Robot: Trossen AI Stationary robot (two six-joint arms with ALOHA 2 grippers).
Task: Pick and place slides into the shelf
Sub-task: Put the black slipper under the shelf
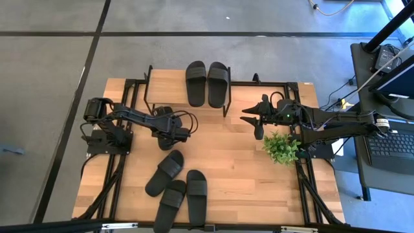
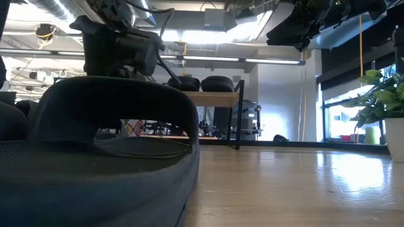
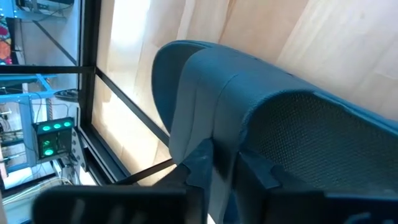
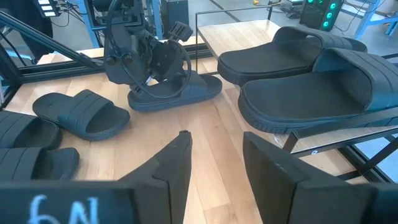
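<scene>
- The left gripper [image 1: 176,131] sits over a black slide [image 4: 177,92] lying on the tabletop [image 1: 233,162] just in front of the shelf [image 1: 169,86], at its left end. In the left wrist view its fingers [image 3: 199,163] straddle the ribbed strap, set narrow; whether they grip or are letting go, I cannot tell.
- That slide's long axis runs roughly square to the shelf's front edge (so it lies roughly parallel to the pair).
- 2 slides [image 1: 207,83] already lie side by side on the shelf's plank top; 3 more slides [image 1: 173,183] lie on the near tabletop.
- The right gripper [image 1: 253,119] hovers near the shelf's right end, fingers [image 4: 177,163] apart and empty, beside a small potted plant [image 1: 281,148].
- The left arm is much nearer the 3 loose slides.
- No readable brand on the slides.
</scene>
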